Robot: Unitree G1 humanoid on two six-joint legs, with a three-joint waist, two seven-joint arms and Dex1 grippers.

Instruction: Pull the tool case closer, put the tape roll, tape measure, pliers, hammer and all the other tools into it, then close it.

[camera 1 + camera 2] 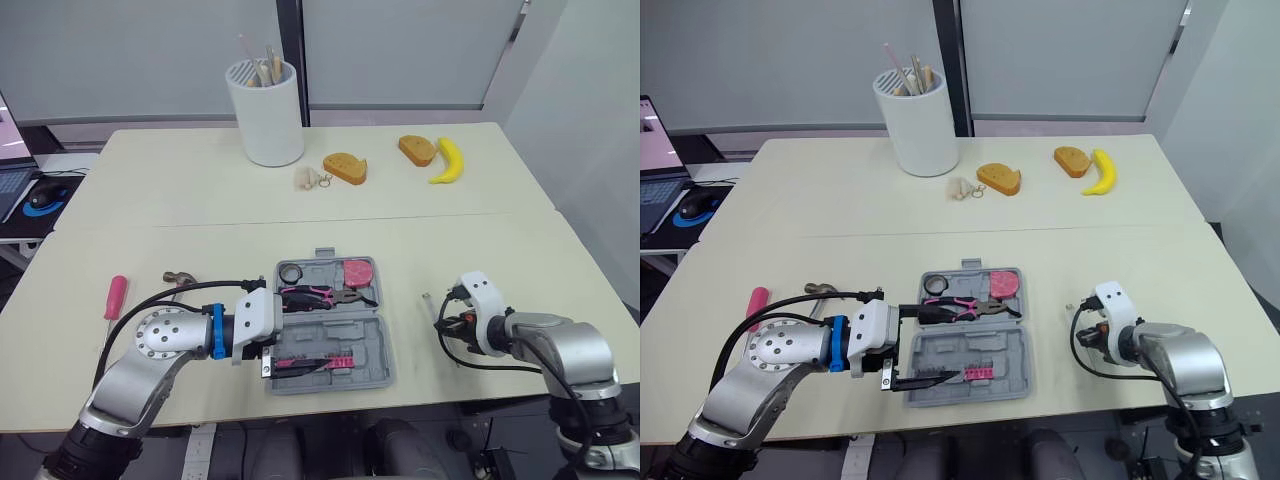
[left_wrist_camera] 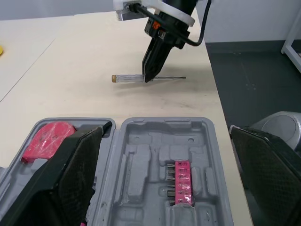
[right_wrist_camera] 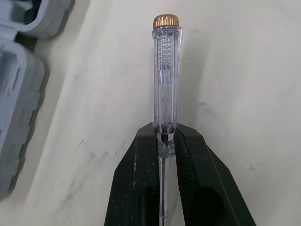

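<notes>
While we look down over the table point(image 1: 200, 200), we see the grey tool case point(image 1: 372, 345) lying open near the front edge, between the two arms. In its far half we find the black tape roll point(image 1: 291, 272), the pink tape measure point(image 1: 357, 271) and the pliers point(image 1: 322, 295) with pink handles. The near half carries a pink row of bits point(image 2: 181, 181).

The left gripper point(image 1: 295, 335) hangs over the left side of the case. Its two black fingers point(image 2: 70, 179) stand wide apart, with nothing between them.

The right gripper point(image 3: 165, 136) is at the right of the case, low at the table. Its fingers are nearly together around the clear screwdriver point(image 3: 167, 70), at the place where the handle meets the thin metal shaft. It seems to us that the fingers pinch it, but we cannot see well how firm the contact is. The screwdriver is just above the table, near the case but not touching it, and its brass cap points away from the gripper.

At the left of the case, apart from it, lies the hammer point(image 1: 180, 279), of which we see mostly the head. Further left lies a pink screwdriver point(image 1: 116, 296).

At the far side of the table stand a white cup point(image 1: 265, 110) with sticks in it, two bread slices point(image 1: 345, 167) and a banana point(image 1: 449, 160).
</notes>
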